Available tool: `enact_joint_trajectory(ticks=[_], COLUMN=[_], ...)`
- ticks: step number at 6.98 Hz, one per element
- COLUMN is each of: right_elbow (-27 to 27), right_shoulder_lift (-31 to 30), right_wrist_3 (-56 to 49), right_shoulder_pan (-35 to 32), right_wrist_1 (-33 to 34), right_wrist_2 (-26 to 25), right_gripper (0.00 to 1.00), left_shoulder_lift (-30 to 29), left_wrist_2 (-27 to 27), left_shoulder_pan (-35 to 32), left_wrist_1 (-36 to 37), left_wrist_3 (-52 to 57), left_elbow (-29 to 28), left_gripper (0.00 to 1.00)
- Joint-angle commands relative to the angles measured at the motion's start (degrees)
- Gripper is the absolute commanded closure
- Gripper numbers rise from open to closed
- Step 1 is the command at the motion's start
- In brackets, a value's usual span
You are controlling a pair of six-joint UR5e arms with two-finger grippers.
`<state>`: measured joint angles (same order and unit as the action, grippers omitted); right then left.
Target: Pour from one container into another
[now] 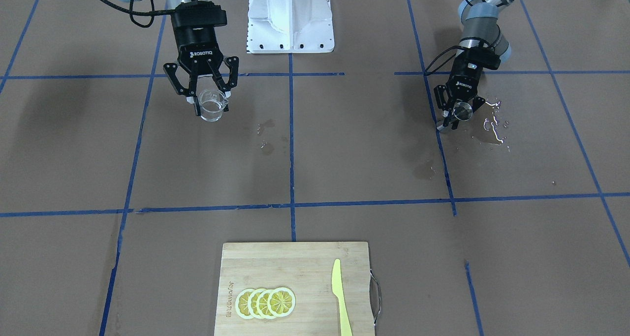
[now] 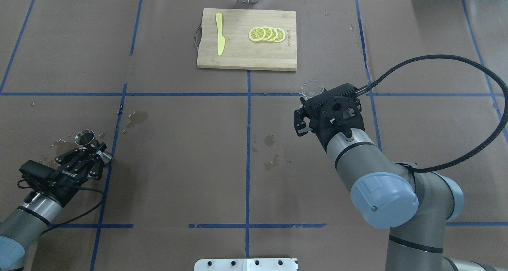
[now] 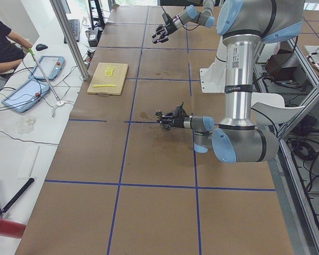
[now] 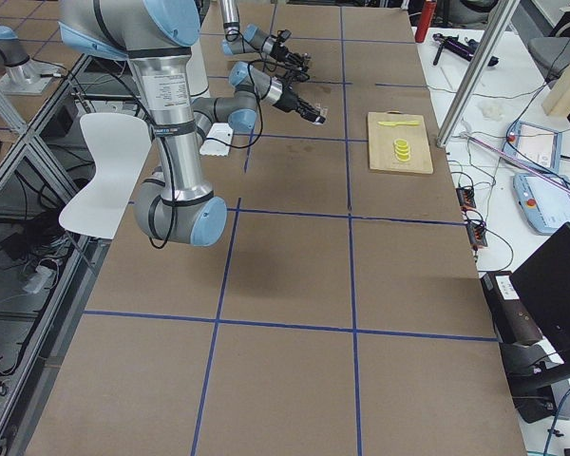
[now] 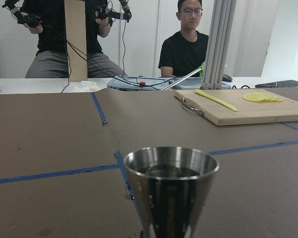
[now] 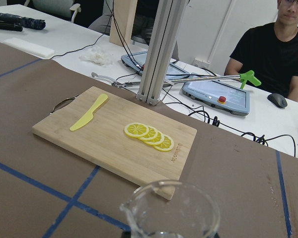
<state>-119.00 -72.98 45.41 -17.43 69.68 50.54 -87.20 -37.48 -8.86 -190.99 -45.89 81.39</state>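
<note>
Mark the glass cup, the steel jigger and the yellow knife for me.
glass cup (image 1: pixel 212 107), front-facing view, on its clear side wall.
steel jigger (image 5: pixel 170 198), left wrist view, on the upper cone's outer wall.
yellow knife (image 2: pixel 219 35), overhead view, about the middle of its length.

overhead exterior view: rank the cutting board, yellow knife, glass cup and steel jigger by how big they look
1. wooden cutting board
2. yellow knife, judged by length
3. glass cup and steel jigger: they look about alike and both are partly hidden, so unranked
</note>
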Motion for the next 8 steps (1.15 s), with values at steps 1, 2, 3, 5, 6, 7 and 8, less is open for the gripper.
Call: enact_joint_trajectory(ticks=[1, 2, 3, 5, 6, 7, 8], right_elbow=[0.0, 0.0, 0.0, 0.0, 0.0, 0.0, 0.0], right_shoulder_lift=[0.0, 0.1, 0.2, 0.4, 0.5, 0.5, 0.6], right_wrist_3=[-0.1, -0.1, -0.1, 0.0, -0.1, -0.1, -0.1], right_shoulder_pan=[0.0, 0.0, 0.1, 0.1, 0.1, 0.1, 0.1], right_wrist_1=[-0.1, -0.1, -0.1, -0.1, -0.1, -0.1, -0.1], right_wrist_2=[-0.1, -0.1, -0.1, -0.1, -0.1, 0.0, -0.1], right_gripper=[1.00, 1.00, 1.00, 1.00, 1.00, 1.00, 1.00], left_shoulder_lift=[0.0, 0.1, 0.1, -0.1, -0.1, -0.2, -0.3], left_wrist_2=[-0.5, -0.5, -0.5, -0.3, -0.3, -0.2, -0.1], left_shoulder_pan=[0.0, 0.0, 0.0, 0.0, 0.0, 0.0, 0.0], left_wrist_1=[0.1, 0.1, 0.1, 0.2, 0.2, 0.2, 0.2], left_wrist_3=[0.0, 0.0, 0.1, 0.3, 0.3, 0.3, 0.3], left_elbow=[-0.1, -0.1, -0.1, -0.1, -0.1, -0.1, 0.0], left_gripper=[1.00, 1.00, 0.83, 0.56, 0.36, 0.35, 0.35])
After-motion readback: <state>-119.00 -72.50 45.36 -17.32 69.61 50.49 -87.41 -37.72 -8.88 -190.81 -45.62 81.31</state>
